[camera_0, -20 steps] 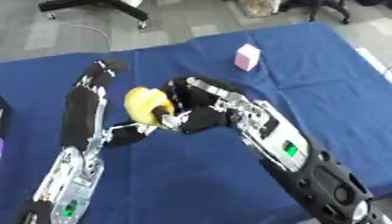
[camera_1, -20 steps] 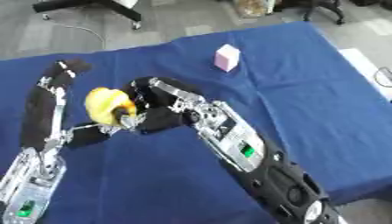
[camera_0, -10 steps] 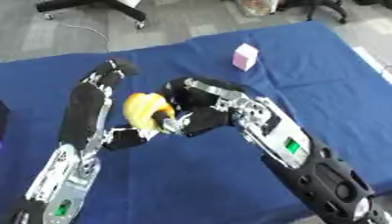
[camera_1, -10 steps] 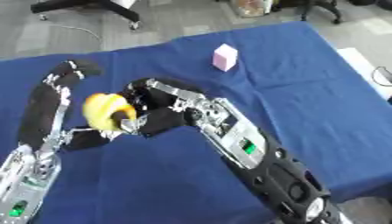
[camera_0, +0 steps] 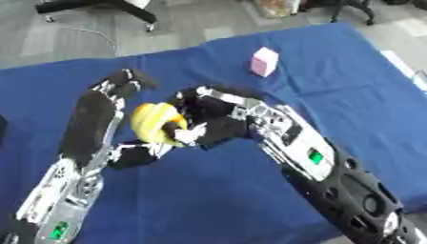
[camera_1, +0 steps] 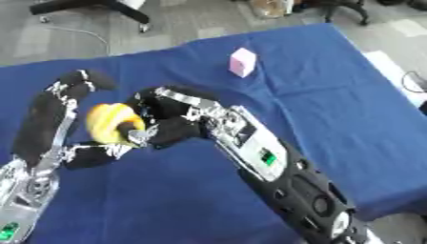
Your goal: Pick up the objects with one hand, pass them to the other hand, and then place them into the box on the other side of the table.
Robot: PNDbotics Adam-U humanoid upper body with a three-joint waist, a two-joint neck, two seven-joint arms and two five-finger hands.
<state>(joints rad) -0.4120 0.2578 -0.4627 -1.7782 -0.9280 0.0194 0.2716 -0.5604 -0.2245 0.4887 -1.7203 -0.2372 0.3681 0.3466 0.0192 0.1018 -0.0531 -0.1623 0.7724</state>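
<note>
Round yellow-orange object mid-handover between my hands.
My right hand (camera_0: pixel 208 125) clamps its curved middle; left hand (camera_0: pixel 137 153) curls beneath.

floor (camera_0: pixel 208 24): grey | chair base (camera_0: pixel 92 5): black, far left | table (camera_0: pixel 350 95): blue cloth
</note>
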